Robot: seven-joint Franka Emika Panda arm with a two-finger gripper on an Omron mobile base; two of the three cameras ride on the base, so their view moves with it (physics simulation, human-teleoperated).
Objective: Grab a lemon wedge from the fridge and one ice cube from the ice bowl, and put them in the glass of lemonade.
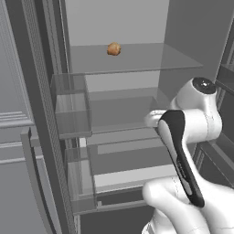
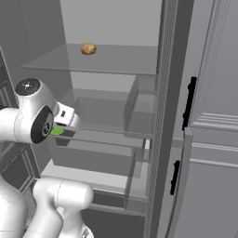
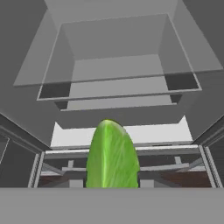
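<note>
Left base view: my arm (image 1: pixel 183 137) rises from the lower right and bends toward the open fridge (image 1: pixel 41 114). My wrist hides my pincer here, so its jaws cannot be judged from this side. Above and to the left of my wrist, a round tan lump (image 1: pixel 114 49) sits on a clear upper shelf (image 1: pixel 151 59). Clear door bins (image 1: pixel 71 107) hang to the left.

Right base view: my pincer (image 2: pixel 56 131) points into the fridge (image 2: pixel 162 93) at middle-shelf height, just beyond my white hand. A green sliver of the lemon wedge (image 2: pixel 56 131) shows at its tip. The tan lump (image 2: pixel 88 48) lies well above it on the upper shelf (image 2: pixel 116 60). A clear drawer (image 2: pixel 107 116) stands just to the right of my pincer.

Hand view: the lemon wedge (image 3: pixel 113 156) stands upright directly in front of my pincer, yellow-green, close to the lens. My pincer is pinching this wedge, held partly apart by it; the fingertips show on either side of it. Beyond the wedge lie clear drawers (image 3: pixel 118 83) and shelf edges.
</note>
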